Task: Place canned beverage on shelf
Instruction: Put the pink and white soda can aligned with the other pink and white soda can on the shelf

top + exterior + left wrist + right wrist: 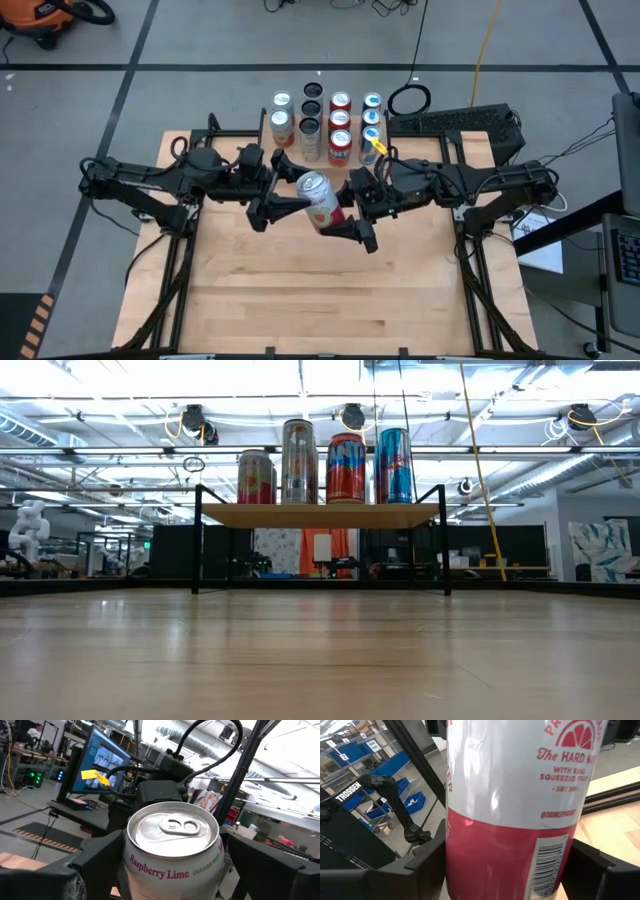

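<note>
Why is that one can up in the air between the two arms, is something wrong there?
Nothing looks spilled or damaged. The raspberry lime can sits tilted in mid-air, with the left gripper and right gripper both around it. The other cans stand upright in tidy rows on the shelf.

A: Can in play (318,197)?
B: Red and white, silver top with pull tab, "Raspberry Lime" on its side. Up off the table near the middle, top tilted toward the far left.
A: The shelf (320,515)?
B: Light wooden board on thin black legs, at the table's far edge, centre.
A: Loaded?
B: Cans standing upright on it in rows: red, silver and blue ones show from table height.
</note>
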Available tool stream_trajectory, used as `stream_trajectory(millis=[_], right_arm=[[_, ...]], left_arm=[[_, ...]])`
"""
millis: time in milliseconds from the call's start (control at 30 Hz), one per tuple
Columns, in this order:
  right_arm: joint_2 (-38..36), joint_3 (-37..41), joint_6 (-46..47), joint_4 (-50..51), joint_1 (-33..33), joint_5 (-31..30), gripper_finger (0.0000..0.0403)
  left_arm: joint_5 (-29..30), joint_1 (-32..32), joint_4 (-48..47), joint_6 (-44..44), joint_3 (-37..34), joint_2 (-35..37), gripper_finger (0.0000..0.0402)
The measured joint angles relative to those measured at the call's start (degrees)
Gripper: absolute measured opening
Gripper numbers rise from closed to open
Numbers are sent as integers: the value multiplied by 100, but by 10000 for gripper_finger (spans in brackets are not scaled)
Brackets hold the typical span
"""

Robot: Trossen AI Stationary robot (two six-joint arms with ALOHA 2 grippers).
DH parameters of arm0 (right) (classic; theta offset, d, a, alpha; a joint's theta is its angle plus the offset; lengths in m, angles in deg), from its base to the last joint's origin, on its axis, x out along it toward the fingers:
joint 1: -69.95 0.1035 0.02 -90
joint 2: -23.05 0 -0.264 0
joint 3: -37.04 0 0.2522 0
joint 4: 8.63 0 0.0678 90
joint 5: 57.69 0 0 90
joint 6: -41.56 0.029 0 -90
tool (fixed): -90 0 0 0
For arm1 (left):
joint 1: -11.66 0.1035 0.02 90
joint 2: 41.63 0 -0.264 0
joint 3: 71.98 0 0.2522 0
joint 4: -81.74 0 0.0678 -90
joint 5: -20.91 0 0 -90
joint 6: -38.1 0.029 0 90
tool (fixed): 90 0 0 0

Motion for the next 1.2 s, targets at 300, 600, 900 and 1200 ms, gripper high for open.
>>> stream_trajectory(millis=[300,600,900,1200], right_arm=[[0,0,-2,-16,0,9,287],[0,0,11,18,7,5,287],[0,0,206,40,7,-17,310],[0,0,568,5,-4,-83,343]], left_arm=[[-18,-2,4,-29,0,2,334],[-31,-2,-110,-28,0,4,289],[-29,-2,-126,-35,0,6,286],[-73,-13,-204,-31,-11,-13,285]])
